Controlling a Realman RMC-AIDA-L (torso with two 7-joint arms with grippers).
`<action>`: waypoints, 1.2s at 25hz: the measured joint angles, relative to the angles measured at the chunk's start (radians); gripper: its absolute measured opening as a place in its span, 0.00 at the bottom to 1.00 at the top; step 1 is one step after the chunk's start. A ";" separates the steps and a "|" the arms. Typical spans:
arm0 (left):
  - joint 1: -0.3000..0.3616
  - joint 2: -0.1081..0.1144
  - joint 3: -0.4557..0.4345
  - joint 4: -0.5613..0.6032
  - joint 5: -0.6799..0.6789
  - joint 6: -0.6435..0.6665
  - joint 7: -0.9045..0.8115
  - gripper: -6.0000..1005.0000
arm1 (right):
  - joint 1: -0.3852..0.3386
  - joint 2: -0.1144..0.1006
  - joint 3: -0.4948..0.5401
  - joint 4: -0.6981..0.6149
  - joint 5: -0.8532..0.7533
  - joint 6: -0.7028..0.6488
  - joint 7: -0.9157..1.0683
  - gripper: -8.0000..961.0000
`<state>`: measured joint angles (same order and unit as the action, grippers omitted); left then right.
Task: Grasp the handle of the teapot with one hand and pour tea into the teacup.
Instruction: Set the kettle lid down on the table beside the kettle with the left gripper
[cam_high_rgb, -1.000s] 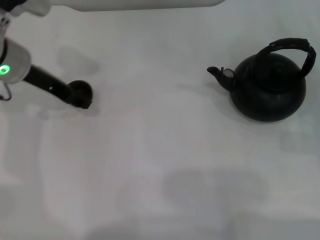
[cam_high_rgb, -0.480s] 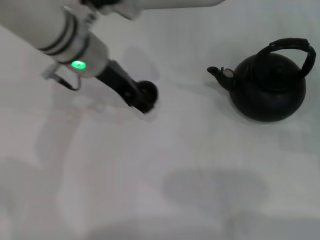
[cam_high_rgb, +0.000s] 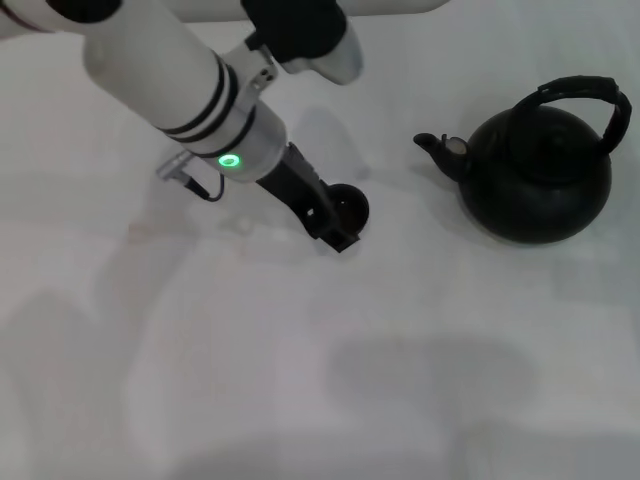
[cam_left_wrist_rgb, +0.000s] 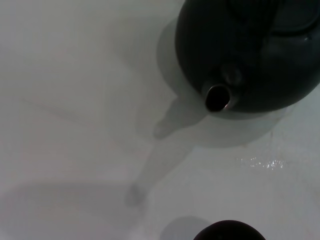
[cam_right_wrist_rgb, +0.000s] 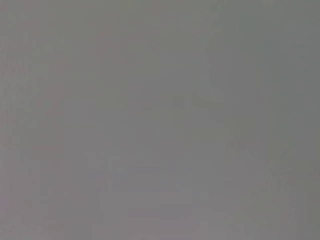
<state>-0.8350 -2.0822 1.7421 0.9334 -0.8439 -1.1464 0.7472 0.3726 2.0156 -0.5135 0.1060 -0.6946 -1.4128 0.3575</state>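
The round black teapot (cam_high_rgb: 540, 180) stands on the white table at the right of the head view, its arched black handle (cam_high_rgb: 582, 88) upright and its spout (cam_high_rgb: 440, 148) pointing left. My left gripper (cam_high_rgb: 338, 222) is shut on the tiny dark teacup (cam_high_rgb: 352, 206), just left of the spout with a gap between. In the left wrist view the teapot (cam_left_wrist_rgb: 250, 50) and its open spout (cam_left_wrist_rgb: 217, 97) show, with the teacup's rim (cam_left_wrist_rgb: 230, 231) at the picture's edge. The right gripper is out of view; its wrist view is plain grey.
The white table (cam_high_rgb: 400, 350) spreads around both things. A few small wet spots (cam_left_wrist_rgb: 260, 162) lie on the table near the teapot's base. My left arm (cam_high_rgb: 170, 80) reaches in from the upper left.
My left gripper has carried the teacup from the far left of the table rightward to just left of the teapot's spout. The teapot has not moved.
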 joint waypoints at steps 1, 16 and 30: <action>-0.007 -0.001 0.011 -0.013 -0.009 0.008 0.000 0.70 | 0.001 0.000 0.000 0.000 0.000 0.000 0.000 0.74; -0.031 0.003 0.059 -0.069 -0.040 0.016 -0.012 0.70 | 0.002 0.000 0.006 0.006 0.000 0.003 0.002 0.74; -0.041 0.004 0.059 -0.070 0.003 0.009 -0.032 0.70 | 0.002 0.000 0.005 0.004 0.000 0.003 0.002 0.74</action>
<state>-0.8758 -2.0780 1.8011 0.8635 -0.8413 -1.1379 0.7154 0.3743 2.0156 -0.5087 0.1102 -0.6948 -1.4097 0.3590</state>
